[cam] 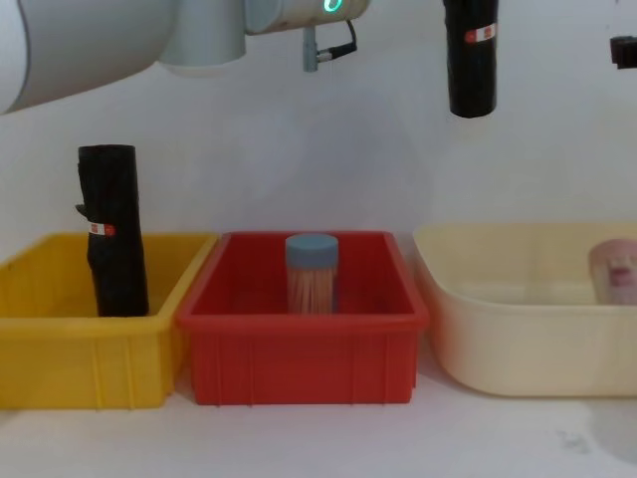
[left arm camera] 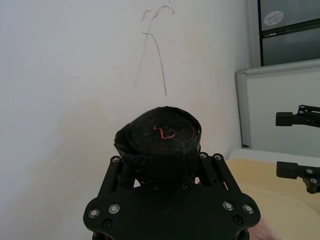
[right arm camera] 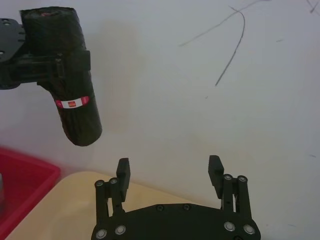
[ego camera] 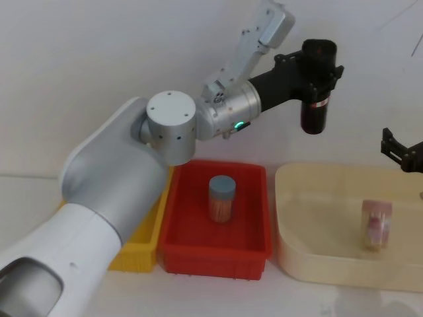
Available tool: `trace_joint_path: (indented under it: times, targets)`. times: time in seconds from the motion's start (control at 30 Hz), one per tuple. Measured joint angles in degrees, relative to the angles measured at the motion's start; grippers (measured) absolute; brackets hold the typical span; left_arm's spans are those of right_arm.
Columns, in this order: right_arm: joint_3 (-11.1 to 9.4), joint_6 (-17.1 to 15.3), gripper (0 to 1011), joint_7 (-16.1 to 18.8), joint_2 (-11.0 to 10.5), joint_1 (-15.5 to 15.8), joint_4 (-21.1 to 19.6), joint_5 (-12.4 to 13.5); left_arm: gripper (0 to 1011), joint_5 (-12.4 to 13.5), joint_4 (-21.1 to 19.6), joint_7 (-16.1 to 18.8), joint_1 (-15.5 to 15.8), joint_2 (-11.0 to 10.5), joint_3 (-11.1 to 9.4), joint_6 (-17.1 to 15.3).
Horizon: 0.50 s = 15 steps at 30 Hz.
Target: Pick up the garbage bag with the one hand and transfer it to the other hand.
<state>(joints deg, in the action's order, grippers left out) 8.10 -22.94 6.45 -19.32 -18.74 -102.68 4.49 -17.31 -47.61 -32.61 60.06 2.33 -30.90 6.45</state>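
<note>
The garbage bag (ego camera: 315, 99), a black roll with a red-and-white label band, hangs upright high above the bins. My left gripper (ego camera: 318, 67), on the green-lit arm, is shut on the roll's upper part. In the left wrist view the roll's end (left arm camera: 159, 135) sticks out between the fingers. My right gripper (right arm camera: 169, 163) is open with nothing between its fingers. It sits lower than the bag (right arm camera: 75, 100) and to its right, apart from it. It also shows at the right edge of the head view (ego camera: 400, 150). In the chest view the bag (cam: 471, 70) hangs above the left part of the cream tub.
A second black roll (cam: 114, 229) stands in the yellow bin (cam: 60, 354). The red bin (cam: 299, 349) holds a blue-lidded jar (cam: 312, 271). A cream tub (cam: 518, 339) on the right holds a small pink item (ego camera: 376, 224). A white wall is close behind.
</note>
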Motion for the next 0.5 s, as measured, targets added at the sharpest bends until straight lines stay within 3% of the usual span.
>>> trace_joint_path:
  times: [0.07, 0.5]
  targets:
    - [-0.2, -0.12, 1002, 0.01, -0.14, 0.14, -0.02, -0.02, 499, -0.16, 1.43, -0.44, 0.6, 0.63, -0.15, 0.5]
    - [-0.83, -0.5, 1004, 0.07, -0.58, 0.65, -0.11, -0.13, 499, -0.7, 6.34, -1.95, 2.68, 2.88, -0.68, 2.25]
